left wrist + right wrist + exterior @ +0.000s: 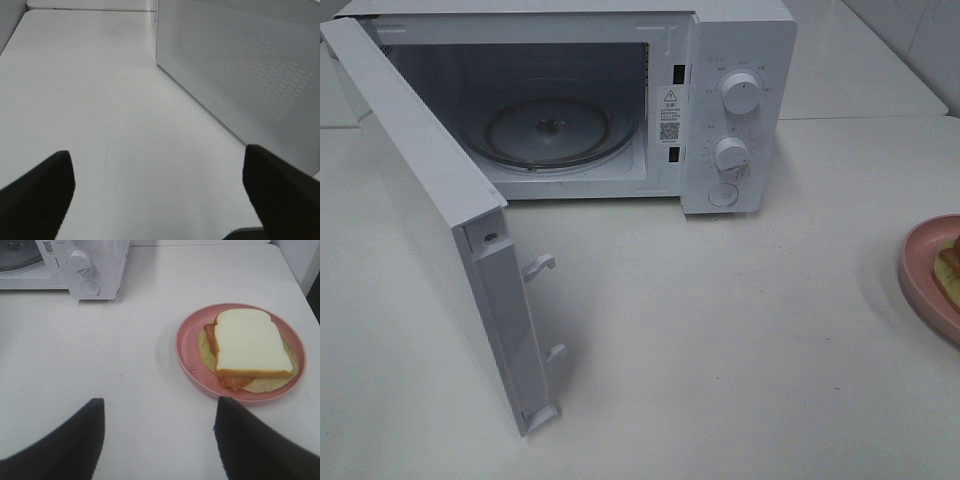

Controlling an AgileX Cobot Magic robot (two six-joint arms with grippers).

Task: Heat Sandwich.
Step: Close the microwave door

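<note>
Both grippers hang open over the table, holding nothing.

The sandwich (252, 345) lies on a pink plate (187, 355) at the table's (720, 330) right edge, well apart from the microwave (720, 60), whose door (430, 220) stands swung wide. The right gripper (160, 435) hovers near the plate, jaws spread and empty. The left gripper (160, 190) hangs low beside the microwave's perforated door, jaws wide apart.

White microwave (620, 100) with door (430, 220) swung open, glass turntable (552, 130) inside, pink plate (192, 357), white table (720, 350)
</note>
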